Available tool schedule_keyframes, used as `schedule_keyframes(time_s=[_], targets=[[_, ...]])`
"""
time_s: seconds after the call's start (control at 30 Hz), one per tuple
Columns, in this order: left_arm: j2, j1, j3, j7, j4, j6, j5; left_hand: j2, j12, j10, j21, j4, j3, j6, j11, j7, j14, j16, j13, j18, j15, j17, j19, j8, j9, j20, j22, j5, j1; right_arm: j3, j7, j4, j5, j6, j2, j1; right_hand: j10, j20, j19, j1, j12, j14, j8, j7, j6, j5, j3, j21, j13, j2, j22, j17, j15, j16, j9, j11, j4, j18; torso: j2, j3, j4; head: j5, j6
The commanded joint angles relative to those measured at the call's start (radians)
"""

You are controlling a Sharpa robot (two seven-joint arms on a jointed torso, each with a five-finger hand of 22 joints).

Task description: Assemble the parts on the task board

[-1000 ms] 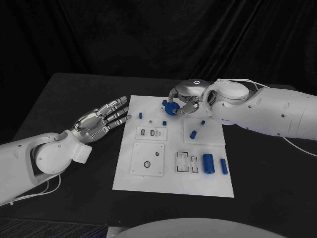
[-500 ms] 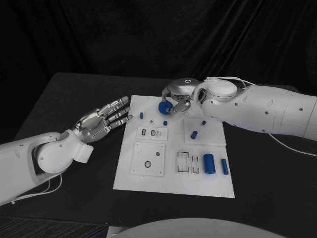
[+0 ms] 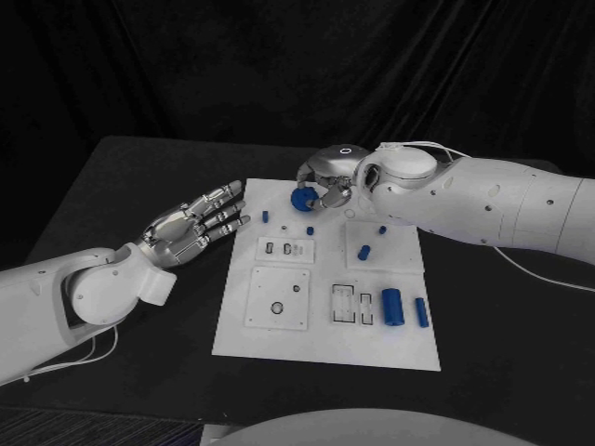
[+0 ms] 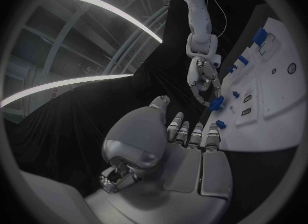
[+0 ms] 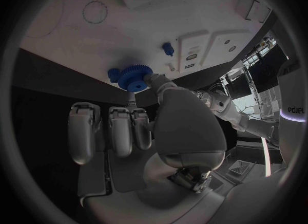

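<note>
left hand [image 3: 191,223] flat, fingers spread, empty, beside task board [image 3: 278,346] | right hand [image 3: 327,181] pinches blue gear [image 3: 300,198] over the board's far edge | advice: keep gear level, lower it squarely onto its seat

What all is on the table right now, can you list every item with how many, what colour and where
Table: one, black, under everything.
Task board: one, white, middle of the table, with recessed slots and outlines.
Blue gear: one, held over the board's far edge by the right hand.
Small blue pegs: about five, blue, on the board's far half.
Larger blue cylinders: two, blue, lying side by side near the board's right edge.
Left hand: one, silver, fingers spread, holding nothing, beside the board's left edge.
Right hand: one, silver, pinching the gear at the board's far edge.
</note>
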Motion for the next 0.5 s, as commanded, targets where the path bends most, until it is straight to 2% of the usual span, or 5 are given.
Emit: schedule_keyframes(time_s=[0.03, 0.13, 0.27, 0.33, 0.5], targets=[[0.003, 0.0, 0.001, 0.01, 0.0, 0.005, 0.0, 0.0, 0.006, -0.001, -0.003, -0.007, 0.0, -0.001, 0.003, -0.005, -0.001, 0.006, 0.002, -0.018, 0.007, 0.001, 0.0, 0.004, 0.001, 0.009, -0.001, 0.006, -0.01, 0.001, 0.007, 0.001, -0.004, 0.006, 0.0, 0.0, 0.103, 0.005, 0.048, -0.012, 0.004, 0.107, -0.013, 0.0, -0.013, -0.006, 0.008, -0.005, 0.263, -0.007, 0.229, 0.263, 0.007, 0.003, -0.008, 0.005, 0.0, 0.002, 0.001, 0.001, 0.0017, -0.001, 0.002], [0.005, 0.0, 0.001, 0.009, -0.002, 0.007, 0.0, 0.0, 0.006, -0.001, -0.003, -0.007, 0.001, -0.001, 0.003, -0.005, -0.001, 0.005, 0.001, -0.018, 0.007, 0.001, 0.0, 0.004, 0.001, 0.009, -0.001, 0.006, -0.01, 0.001, 0.011, 0.004, -0.004, 0.009, -0.001, 0.0, 0.103, 0.004, 0.047, -0.026, 0.004, 0.107, -0.055, 0.0, -0.047, -0.039, 0.009, -0.007, 0.263, -0.009, 0.229, 0.263, 0.007, 0.003, -0.042, 0.005, 0.003, 0.003, -0.001, 0.0008, 0.0014, 0.0, 0.001], [0.007, 0.0, 0.001, 0.008, -0.004, 0.009, 0.0, 0.0, 0.006, -0.001, -0.003, -0.007, 0.001, -0.001, 0.003, -0.005, -0.001, 0.005, 0.001, -0.018, 0.007, 0.001, 0.0, 0.004, 0.001, 0.009, -0.001, 0.006, -0.01, 0.001, 0.017, 0.009, -0.004, 0.015, -0.005, 0.0, 0.103, 0.003, 0.053, -0.039, 0.004, 0.107, -0.092, -0.002, -0.07, -0.054, 0.006, 0.002, 0.263, -0.012, 0.232, 0.263, 0.005, 0.003, -0.074, 0.003, 0.002, 0.0, -0.001, 0.0005, -0.0011, 0.0, 0.001], [0.007, 0.0, 0.001, 0.007, -0.005, 0.01, 0.0, 0.0, 0.005, -0.002, -0.004, -0.008, 0.001, -0.003, 0.003, -0.005, -0.002, 0.005, 0.001, -0.018, 0.007, 0.001, -0.001, 0.004, 0.001, 0.009, -0.002, 0.006, -0.01, 0.001, 0.018, 0.009, -0.004, 0.018, -0.006, 0.0, 0.103, 0.002, 0.053, -0.046, 0.004, 0.107, -0.113, -0.002, -0.072, -0.109, -0.001, 0.001, 0.263, -0.01, 0.232, 0.263, 0.004, 0.003, -0.096, 0.002, -0.002, 0.0, -0.001, 0.0007, -0.001, 0.001, 0.001], [0.008, 0.0, 0.001, 0.006, -0.007, 0.011, 0.0, 0.0, 0.005, -0.002, -0.004, -0.008, 0.001, -0.003, 0.003, -0.005, -0.002, 0.005, 0.001, -0.018, 0.007, 0.001, -0.001, 0.004, 0.001, 0.009, -0.002, 0.006, -0.01, 0.001, 0.021, 0.01, -0.004, 0.022, -0.01, 0.0, 0.103, 0.003, 0.051, -0.058, 0.004, 0.107, -0.136, 0.0, -0.07, -0.168, -0.014, -0.002, 0.263, -0.005, 0.231, 0.263, 0.005, 0.003, -0.122, 0.004, -0.003, 0.001, -0.001, 0.0016, -0.0025, 0.002, 0.0]])
